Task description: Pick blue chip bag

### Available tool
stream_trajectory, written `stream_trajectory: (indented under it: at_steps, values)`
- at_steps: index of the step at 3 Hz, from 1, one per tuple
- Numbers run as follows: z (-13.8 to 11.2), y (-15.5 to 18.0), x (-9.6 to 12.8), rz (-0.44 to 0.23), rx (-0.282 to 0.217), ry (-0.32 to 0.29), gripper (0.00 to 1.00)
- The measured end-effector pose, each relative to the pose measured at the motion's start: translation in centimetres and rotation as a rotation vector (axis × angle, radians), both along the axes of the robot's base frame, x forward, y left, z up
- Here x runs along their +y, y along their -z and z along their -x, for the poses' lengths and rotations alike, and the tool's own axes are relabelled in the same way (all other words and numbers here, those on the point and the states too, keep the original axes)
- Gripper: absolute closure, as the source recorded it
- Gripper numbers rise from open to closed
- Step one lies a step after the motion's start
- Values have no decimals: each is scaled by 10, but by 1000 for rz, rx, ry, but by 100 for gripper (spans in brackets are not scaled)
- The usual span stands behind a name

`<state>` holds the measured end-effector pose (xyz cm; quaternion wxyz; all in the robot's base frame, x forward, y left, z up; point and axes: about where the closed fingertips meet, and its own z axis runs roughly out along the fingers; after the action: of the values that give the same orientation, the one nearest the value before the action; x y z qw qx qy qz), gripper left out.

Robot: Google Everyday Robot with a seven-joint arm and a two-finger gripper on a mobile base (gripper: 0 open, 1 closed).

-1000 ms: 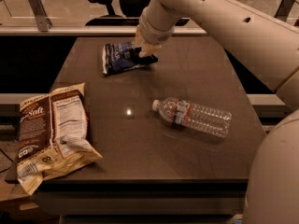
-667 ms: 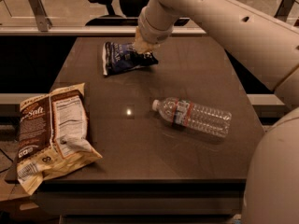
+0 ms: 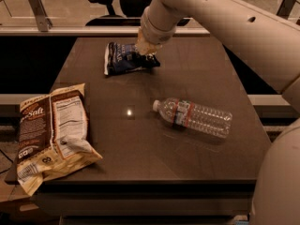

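the gripper [image 3: 148,50] has barely shifted at the right end of the blue chip bag [image 3: 124,59], which lies unmoved and flat at the far side of the bench [image 3: 140,149], so no lift has likely begun and its grip cannot be told; the bag's long axis runs left-right, white-edged end pointing left.

Big cream arm [image 3: 234,27] stretches from the right edge up to the upper middle of the frame, wrist [image 3: 158,22] tilted down, gripper [image 3: 149,54] at its tip pointing down-left.

High view down table [image 3: 140,149], tool [image 3: 149,55] far
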<state>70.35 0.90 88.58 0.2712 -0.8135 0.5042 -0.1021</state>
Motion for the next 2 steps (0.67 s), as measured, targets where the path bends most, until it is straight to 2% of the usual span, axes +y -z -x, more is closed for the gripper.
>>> stream_trajectory:
  at_steps: [2]
  values:
    - [-2,-39,-46,40,-42,120,100]
